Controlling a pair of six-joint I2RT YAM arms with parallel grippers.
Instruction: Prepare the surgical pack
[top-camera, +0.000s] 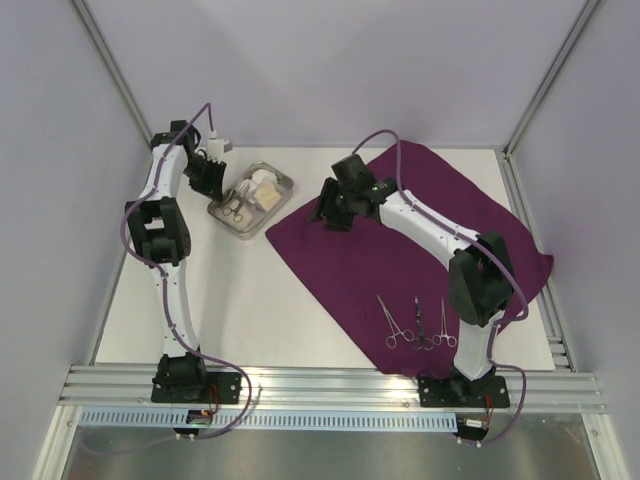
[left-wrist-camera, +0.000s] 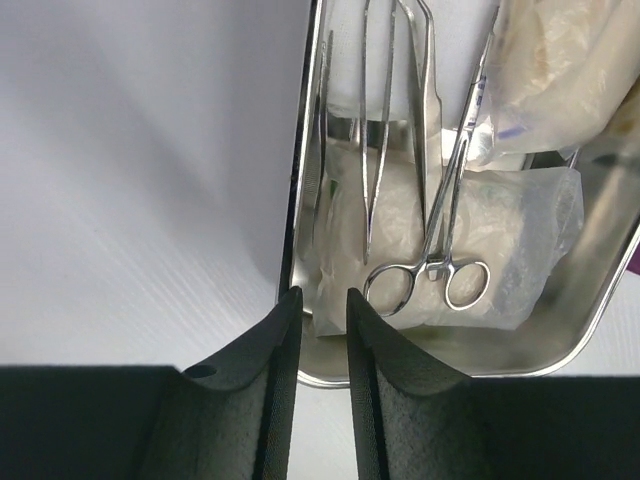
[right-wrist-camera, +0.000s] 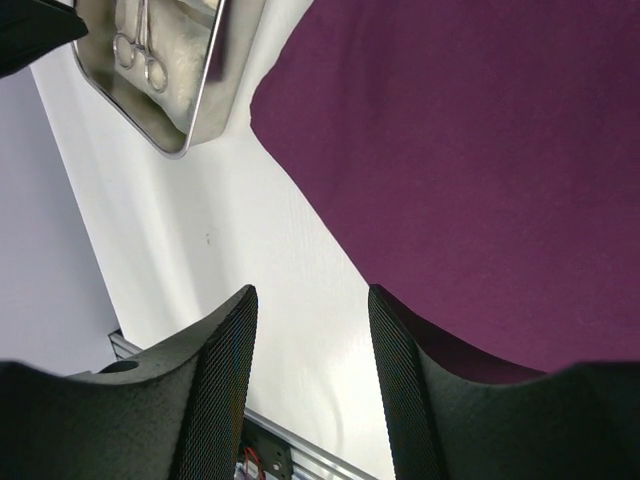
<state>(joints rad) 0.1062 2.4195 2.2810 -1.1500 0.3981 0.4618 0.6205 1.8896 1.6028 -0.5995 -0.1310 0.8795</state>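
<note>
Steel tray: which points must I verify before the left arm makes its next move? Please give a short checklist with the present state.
1. Left pincer at steel tray rim, fingers slightly apart: ok.
2. Right pincer open, empty: ok.
3. Purple cloth spread flat: ok.
4. Tray on cloth: not ok, it sits on the table beside it.
5. Clamps together: not ok, one clamp in tray, three clamps on cloth.

No legible text, labels, numbers. Faint bluish marks on gauze wrapper (left-wrist-camera: 505, 125), too blurred to read.
</note>
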